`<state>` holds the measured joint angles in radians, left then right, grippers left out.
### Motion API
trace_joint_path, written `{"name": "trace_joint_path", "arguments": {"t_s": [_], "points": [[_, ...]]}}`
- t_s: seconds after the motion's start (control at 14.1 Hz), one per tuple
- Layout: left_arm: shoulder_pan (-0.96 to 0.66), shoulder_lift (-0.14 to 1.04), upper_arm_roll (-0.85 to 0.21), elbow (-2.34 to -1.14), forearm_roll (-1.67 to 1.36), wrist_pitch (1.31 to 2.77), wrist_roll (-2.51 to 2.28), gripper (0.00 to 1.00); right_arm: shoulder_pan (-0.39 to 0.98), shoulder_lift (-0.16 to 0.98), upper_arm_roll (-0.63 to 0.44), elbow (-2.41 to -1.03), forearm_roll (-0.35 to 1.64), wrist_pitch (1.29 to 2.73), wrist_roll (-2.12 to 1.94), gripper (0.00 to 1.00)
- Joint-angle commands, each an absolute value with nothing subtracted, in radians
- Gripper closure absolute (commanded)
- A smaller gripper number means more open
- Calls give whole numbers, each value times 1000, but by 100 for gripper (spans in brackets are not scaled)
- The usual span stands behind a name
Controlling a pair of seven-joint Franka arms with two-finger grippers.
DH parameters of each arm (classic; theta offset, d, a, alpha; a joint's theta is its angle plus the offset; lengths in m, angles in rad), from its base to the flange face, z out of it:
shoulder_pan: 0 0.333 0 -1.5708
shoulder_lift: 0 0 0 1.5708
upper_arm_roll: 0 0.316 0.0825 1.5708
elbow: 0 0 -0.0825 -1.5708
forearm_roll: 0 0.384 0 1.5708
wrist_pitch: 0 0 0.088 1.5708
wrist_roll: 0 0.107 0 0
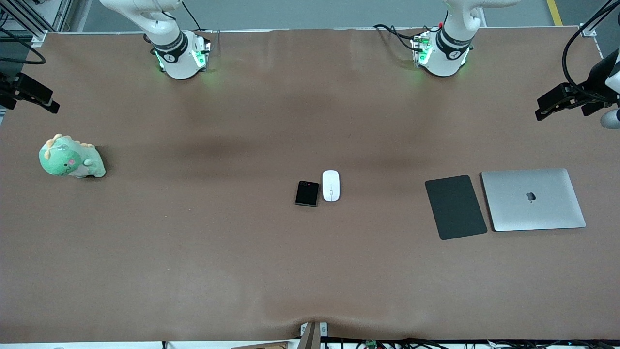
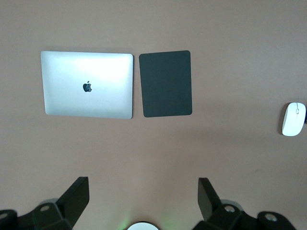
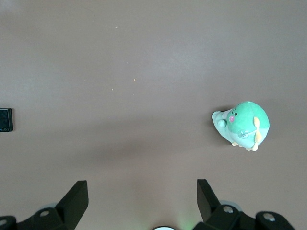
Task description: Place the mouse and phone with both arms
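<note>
Mouse [image 1: 331, 185] and phone [image 1: 307, 193] lie side by side mid-table, the mouse toward the left arm's end. Left gripper [image 2: 144, 196] hangs empty and wide open high over the dark pad [image 2: 166, 84] and laptop [image 2: 87, 85]; right gripper [image 3: 142, 197] likewise near the plush dinosaur [image 3: 242, 125]. Recommended: lower each arm onto its nearer item, keeping the wrists apart.

Both arms raised high, left tool [image 2: 142, 201] and right tool [image 3: 141, 201] wide open, empty.
</note>
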<state>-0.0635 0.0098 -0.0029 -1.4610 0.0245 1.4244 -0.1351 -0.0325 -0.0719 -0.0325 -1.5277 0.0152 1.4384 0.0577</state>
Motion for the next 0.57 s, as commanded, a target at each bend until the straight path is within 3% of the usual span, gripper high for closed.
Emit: {"name": "trace_joint_path", "arguments": {"t_s": [0.0, 0.49], "points": [[-63, 23, -2, -1436, 20, 1434, -124, 0, -28, -75, -23, -1514, 3, 1427, 66, 0], [-77, 32, -3, -1437, 8, 1448, -138, 0, -15, -77, -17, -1451, 11, 1355, 63, 0]]}}
